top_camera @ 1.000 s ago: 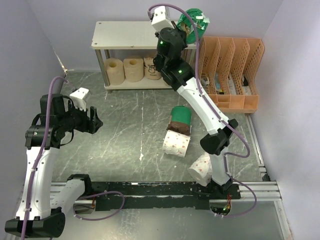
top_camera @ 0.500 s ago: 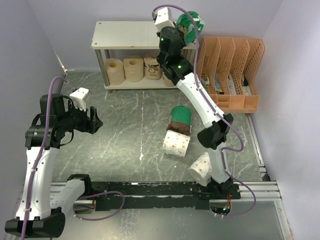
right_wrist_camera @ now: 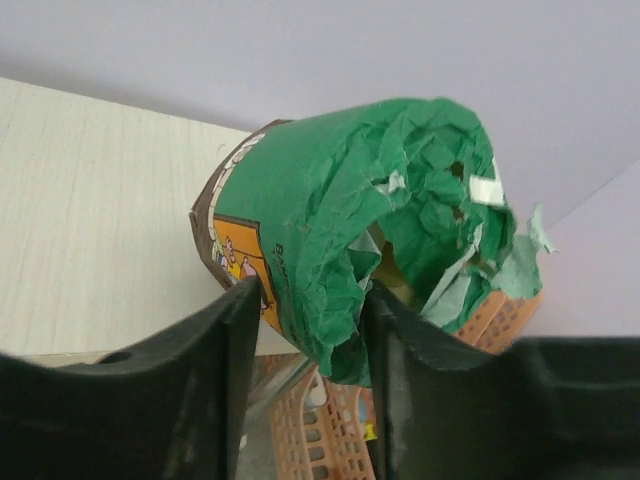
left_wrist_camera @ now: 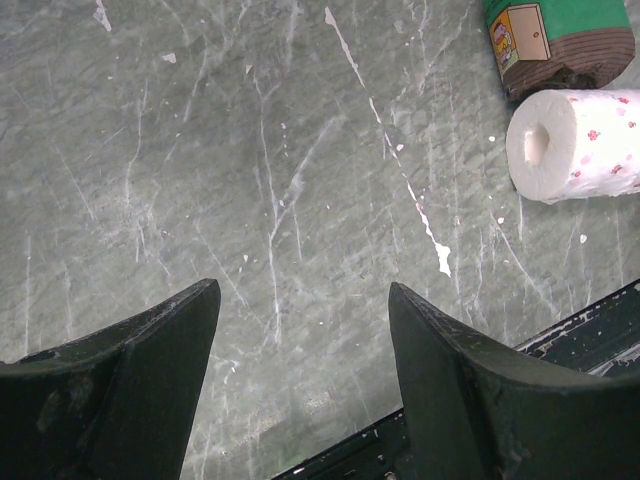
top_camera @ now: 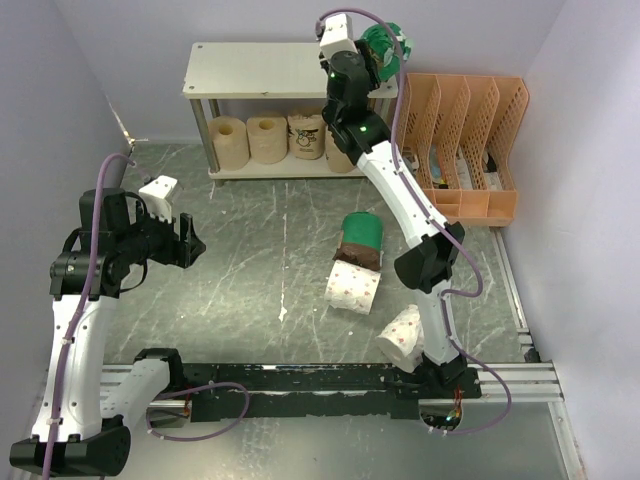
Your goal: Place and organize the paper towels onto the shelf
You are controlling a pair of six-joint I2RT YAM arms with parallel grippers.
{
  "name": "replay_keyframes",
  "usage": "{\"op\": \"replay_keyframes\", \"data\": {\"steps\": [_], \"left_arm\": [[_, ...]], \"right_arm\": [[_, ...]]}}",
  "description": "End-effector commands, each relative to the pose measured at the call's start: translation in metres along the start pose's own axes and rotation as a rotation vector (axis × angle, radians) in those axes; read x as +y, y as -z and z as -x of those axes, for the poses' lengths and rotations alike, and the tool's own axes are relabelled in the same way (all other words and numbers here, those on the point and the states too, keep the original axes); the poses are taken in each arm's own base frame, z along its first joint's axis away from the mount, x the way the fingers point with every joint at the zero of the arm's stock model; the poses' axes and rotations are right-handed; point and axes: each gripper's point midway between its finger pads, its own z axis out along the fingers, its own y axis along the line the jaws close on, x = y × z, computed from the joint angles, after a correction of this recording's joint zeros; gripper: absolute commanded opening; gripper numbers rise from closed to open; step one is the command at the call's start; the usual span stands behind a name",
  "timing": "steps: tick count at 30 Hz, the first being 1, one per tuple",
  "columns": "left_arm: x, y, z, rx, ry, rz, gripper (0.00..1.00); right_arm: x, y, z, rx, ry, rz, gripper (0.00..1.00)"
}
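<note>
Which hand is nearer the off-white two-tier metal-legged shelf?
Right. Right hand is letting go of a green-wrapped paper towel roll by the right end of the shelf; left hand hovers over the grey table, far off.

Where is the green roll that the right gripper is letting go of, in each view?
Top external: roll upper middle, at the shelf's right end.
Left wrist: absent; that is the other green roll, on the table.
Right wrist: centre, at the right gripper.
Shared landmark: the shelf's top board, in top and right wrist views.

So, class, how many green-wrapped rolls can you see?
2. One green roll is being released by the right gripper above the right end of the shelf; the other is on the table beside a white roll. The arm may hide more.
</note>
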Motion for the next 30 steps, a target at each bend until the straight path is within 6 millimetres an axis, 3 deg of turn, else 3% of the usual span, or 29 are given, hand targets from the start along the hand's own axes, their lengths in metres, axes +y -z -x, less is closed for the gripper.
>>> {"op": "replay_keyframes", "data": {"steps": [1,5,10,12,17,19,21,23,25,27,30], "left_arm": [[0.000,0.001,0.004,-0.020,-0.009,-0.007,0.79],[-0.003,0.009,0.007,-0.051,-0.024,-0.003,0.79],[-0.003,0.012,0.008,-0.061,-0.027,0.007,0.80],[-0.003,0.009,0.007,-0.050,-0.023,0.002,0.79],[0.000,0.003,0.005,-0.027,-0.010,0.000,0.79],[0.000,0.003,0.005,-0.026,-0.011,-0.003,0.79],[0.000,0.003,0.005,-0.028,-0.012,-0.002,0.79],[0.000,0.003,0.005,-0.028,-0.013,-0.002,0.79],[-0.001,0.004,0.005,-0.031,-0.014,-0.002,0.80],[-0.001,0.006,0.006,-0.039,-0.016,0.002,0.80],[-0.002,0.008,0.006,-0.047,-0.020,0.002,0.80]], "right_arm": [[-0.018,0.009,0.033,-0.087,-0.103,-0.017,0.53],[-0.023,0.036,0.075,-0.187,-0.162,0.010,0.62],[-0.015,0.076,0.122,-0.308,-0.175,0.033,0.91],[-0.011,0.082,0.131,-0.331,-0.176,0.036,0.92],[-0.016,0.087,0.121,-0.298,-0.185,0.011,0.92],[-0.021,0.105,0.119,-0.286,-0.204,0.022,0.92],[-0.017,0.137,0.116,-0.279,-0.227,0.066,0.92],[-0.006,0.168,0.100,-0.250,-0.249,0.141,0.92],[0.010,0.193,0.063,-0.181,-0.267,0.244,0.92],[0.028,0.211,0.011,-0.080,-0.273,0.343,0.93],[0.029,0.231,-0.080,0.083,-0.272,0.317,0.92]]}}
